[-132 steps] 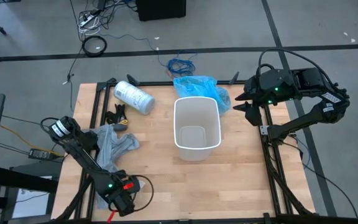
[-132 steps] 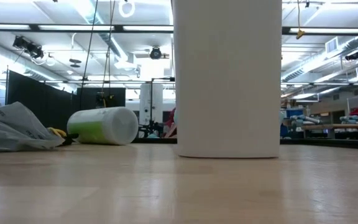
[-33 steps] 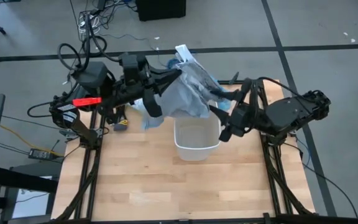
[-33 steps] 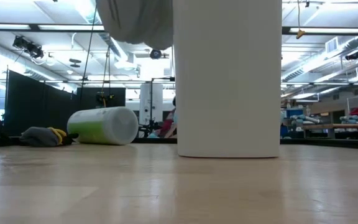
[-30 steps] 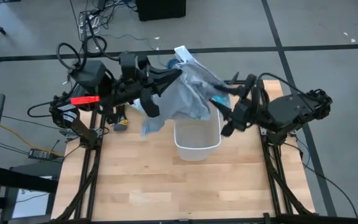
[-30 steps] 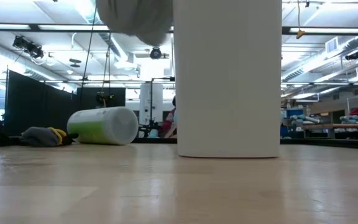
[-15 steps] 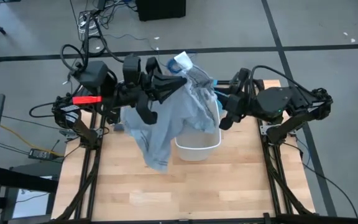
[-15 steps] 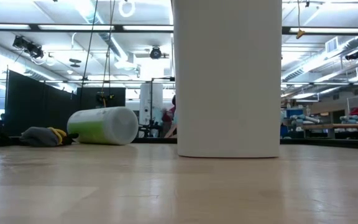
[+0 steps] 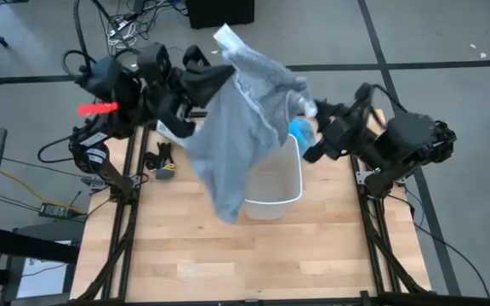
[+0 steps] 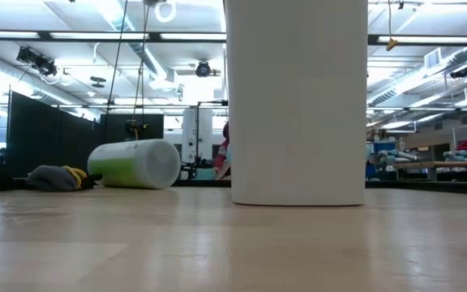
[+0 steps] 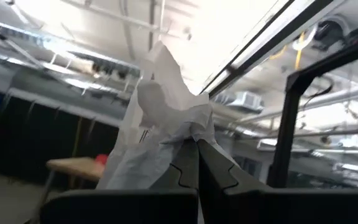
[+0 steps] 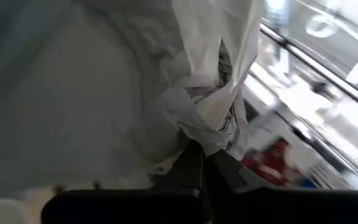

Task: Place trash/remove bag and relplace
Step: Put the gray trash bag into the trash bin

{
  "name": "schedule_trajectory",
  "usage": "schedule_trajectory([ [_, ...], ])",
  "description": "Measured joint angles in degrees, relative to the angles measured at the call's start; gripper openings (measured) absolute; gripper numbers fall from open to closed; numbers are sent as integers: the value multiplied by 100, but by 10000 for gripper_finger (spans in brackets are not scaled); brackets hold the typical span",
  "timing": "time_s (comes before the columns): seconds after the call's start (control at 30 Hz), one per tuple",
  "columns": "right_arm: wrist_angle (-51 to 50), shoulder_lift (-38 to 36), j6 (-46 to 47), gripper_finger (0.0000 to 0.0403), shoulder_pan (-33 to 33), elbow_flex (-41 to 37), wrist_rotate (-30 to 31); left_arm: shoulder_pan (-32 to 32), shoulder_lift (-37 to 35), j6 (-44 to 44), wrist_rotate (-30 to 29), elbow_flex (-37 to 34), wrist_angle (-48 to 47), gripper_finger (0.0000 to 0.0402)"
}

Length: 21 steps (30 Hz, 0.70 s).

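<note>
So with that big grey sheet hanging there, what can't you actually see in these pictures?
- High view: the thin grey translucent plastic liner covers part of the white plastic bin and the light-blue bag behind it.
- Low view: the bin's top is cut off by the frame; both end effectors are out of view.
- Right wrist view: the liner covers much of the picture, hiding most of the table.

I am looking level across the wooden table [image 10: 217, 251]. A white bin [image 10: 297, 101] is standing upright near the middle, its top cut off. To its left a white roll with green print [image 10: 134, 164] is lying on its side, and a grey and yellow heap [image 10: 55, 178] is resting beside it.
</note>
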Motion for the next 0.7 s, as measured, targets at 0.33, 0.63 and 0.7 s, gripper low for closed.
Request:
schedule_trajectory([
  [0.33, 1538, -4, -1554, 0, 54, 1, 475, 525, 419, -1774, 1498, -9, 1274, 0],
  [0.63, 1763, -57, -1886, 0, 89, 0, 738, 525, 1145, -3355, 2121, -4, 3863, 0],
  [0.7, 1764, -72, -1887, 0, 138, 0, 750, 529, 1275, -3561, 2117, -7, 3925, 0],
])
